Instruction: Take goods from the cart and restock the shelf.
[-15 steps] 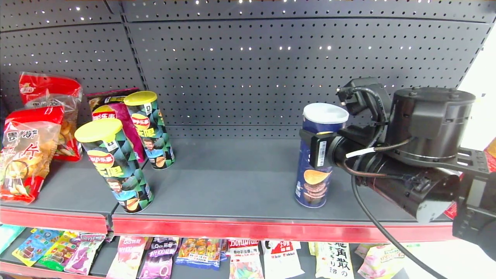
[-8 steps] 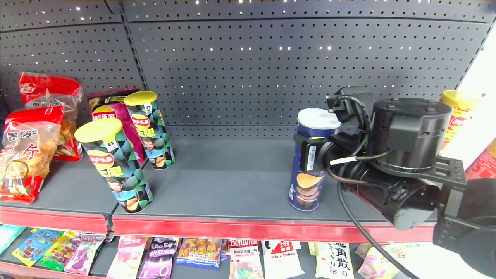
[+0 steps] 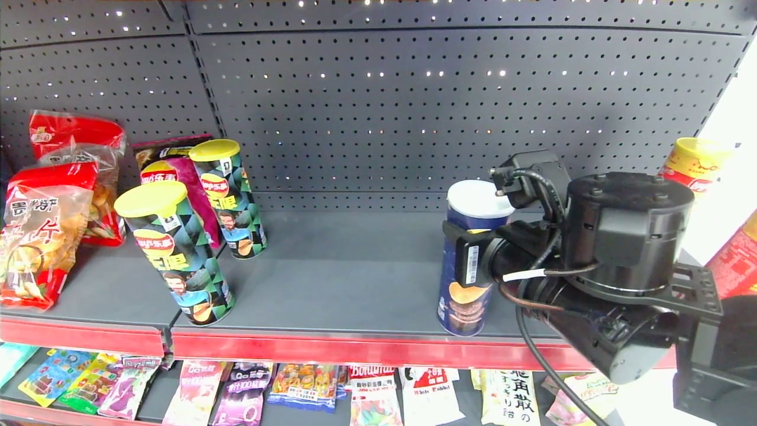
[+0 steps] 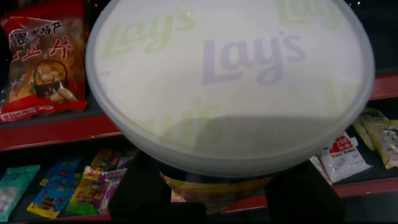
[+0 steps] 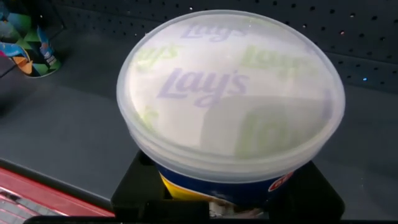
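Right jaws are clamped on the blue can (image 3: 464,302) just under its white lid. That keeps it upright so it lands flat on its base on the shelf (image 3: 355,278). It's close to the red front lip and well apart from the green cans (image 3: 177,254) on the left. Can't tell if the base is touching yet. Left jaws look closed round a second can (image 4: 230,81), probably parked as the next item. Versus a second ago, the blue can and arm have drifted left and toward the front edge, uncovering a yellow-lidded can (image 3: 689,163) far right.
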